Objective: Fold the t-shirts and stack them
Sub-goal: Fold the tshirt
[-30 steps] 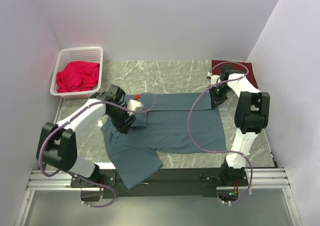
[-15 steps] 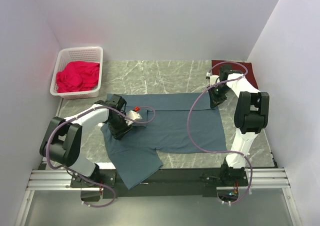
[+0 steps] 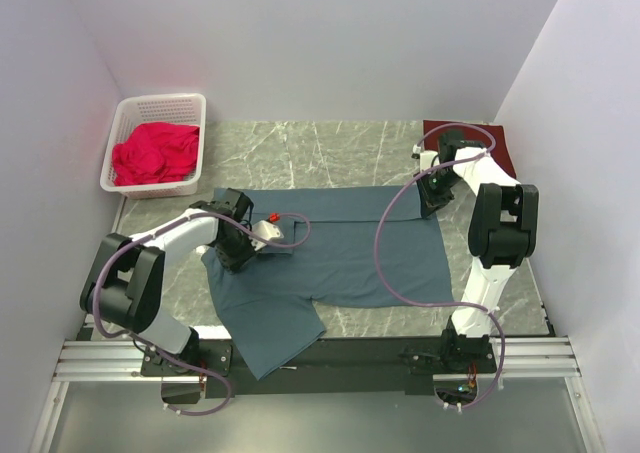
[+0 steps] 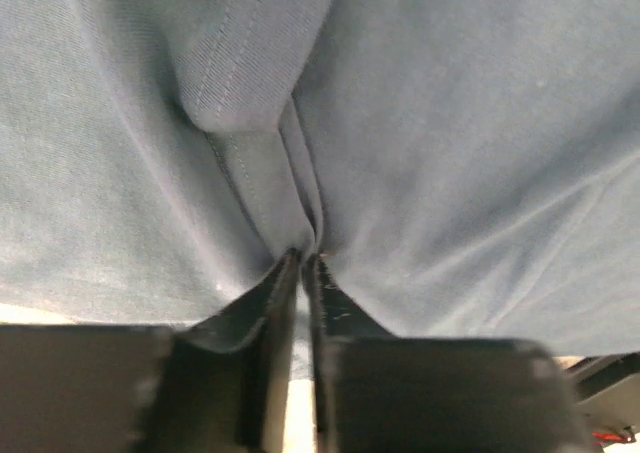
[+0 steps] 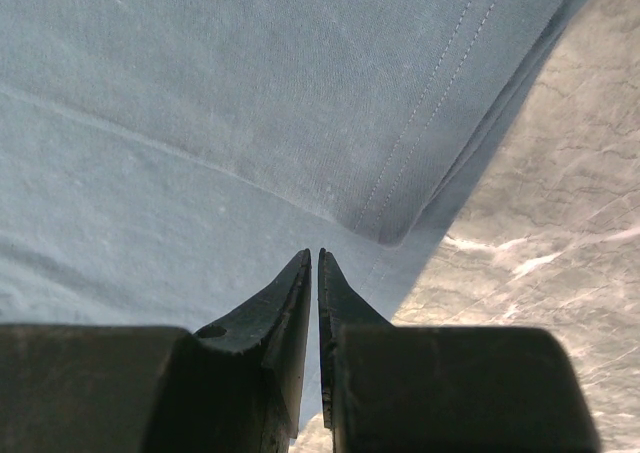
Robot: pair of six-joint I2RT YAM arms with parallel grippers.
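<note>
The slate blue-grey t-shirt (image 3: pixel 350 253) lies spread on the marble table, its top edge folded down in a band. My left gripper (image 3: pixel 239 259) is low on the shirt's left side. In the left wrist view it (image 4: pixel 303 255) is shut on a pinched ridge of the blue-grey cloth (image 4: pixel 450 123). My right gripper (image 3: pixel 432 201) is at the shirt's upper right corner. In the right wrist view it (image 5: pixel 311 255) is shut, tips against the flat cloth (image 5: pixel 200 123) just below the folded hem corner (image 5: pixel 400 228); no cloth shows pinched. The dark maroon t-shirt (image 3: pixel 490 143) lies at the back right.
A white basket (image 3: pixel 160 101) holding a red cloth (image 3: pixel 155 151) stands at the back left. White walls close in the left, back and right. Bare marble (image 3: pixel 300 153) shows behind the shirt and beside its corner (image 5: pixel 560 173). One sleeve (image 3: pixel 270 333) hangs over the near edge.
My left gripper has moved left and down onto the shirt, closing on the cloth. The right gripper has barely moved.
</note>
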